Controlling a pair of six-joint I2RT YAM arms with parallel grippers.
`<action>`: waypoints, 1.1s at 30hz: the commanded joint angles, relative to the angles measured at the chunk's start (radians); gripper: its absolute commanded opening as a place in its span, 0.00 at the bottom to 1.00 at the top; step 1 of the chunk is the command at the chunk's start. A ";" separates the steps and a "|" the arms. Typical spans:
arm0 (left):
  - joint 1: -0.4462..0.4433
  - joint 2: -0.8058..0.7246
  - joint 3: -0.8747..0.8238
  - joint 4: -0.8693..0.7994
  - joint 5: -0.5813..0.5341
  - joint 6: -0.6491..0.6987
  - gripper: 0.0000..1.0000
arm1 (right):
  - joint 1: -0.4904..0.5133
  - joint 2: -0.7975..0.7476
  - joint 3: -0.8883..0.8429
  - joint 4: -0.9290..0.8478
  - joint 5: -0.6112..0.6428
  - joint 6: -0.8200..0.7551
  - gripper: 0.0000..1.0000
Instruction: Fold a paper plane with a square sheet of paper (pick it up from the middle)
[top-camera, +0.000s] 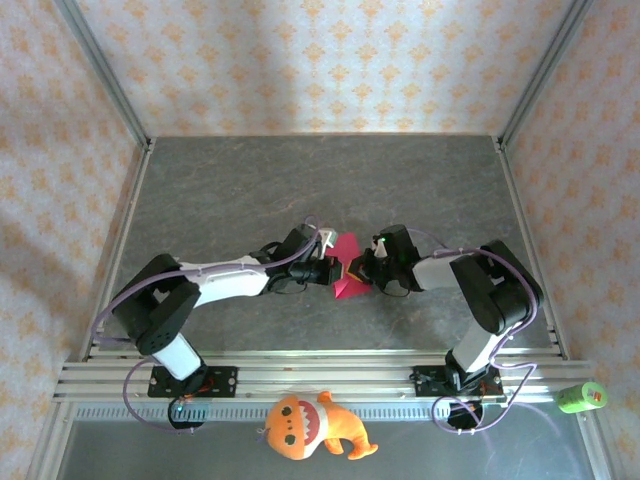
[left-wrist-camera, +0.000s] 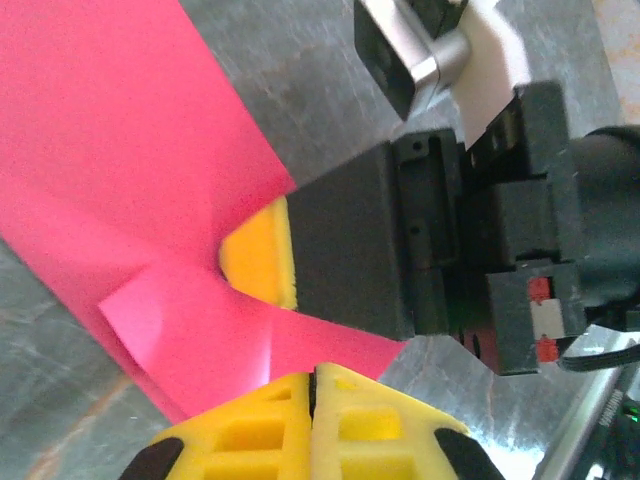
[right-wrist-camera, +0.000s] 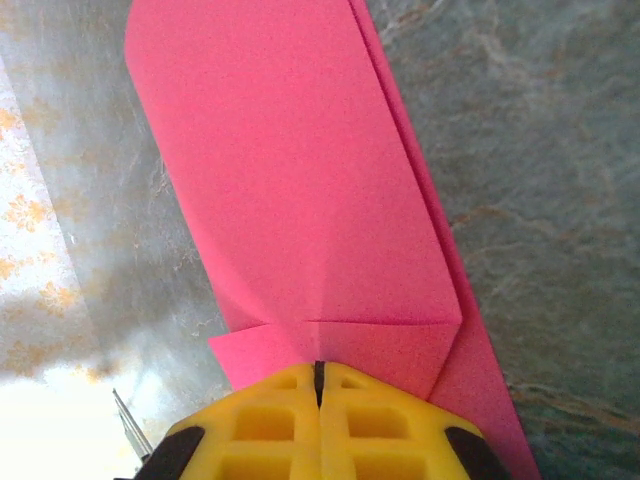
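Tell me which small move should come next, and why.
Probably lower the left end effector onto the flap and flatten the fold: the left end effector and right end effector are both shut, but only the right one presses on the paper, and the small flap looks loose.

Evenly and softly lit from above in the top view, with only faint shadows on the table (top-camera: 300, 170) and a paler wash on the back wall (top-camera: 250, 60) at 12 o'clock. Soft and grainy in the left wrist view, blurred worst across the pink paper (left-wrist-camera: 110, 150) at 9 o'clock. Blown out to white at 7 o'clock in the right wrist view.
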 joint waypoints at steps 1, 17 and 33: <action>-0.008 0.051 0.009 0.057 0.111 -0.070 0.06 | 0.001 0.019 -0.042 -0.103 0.034 0.005 0.00; -0.008 0.158 0.001 0.103 0.165 -0.112 0.06 | 0.001 0.020 -0.042 -0.106 0.033 -0.001 0.00; -0.014 0.138 -0.080 0.165 0.201 -0.146 0.06 | 0.001 0.029 -0.033 -0.116 0.030 -0.012 0.00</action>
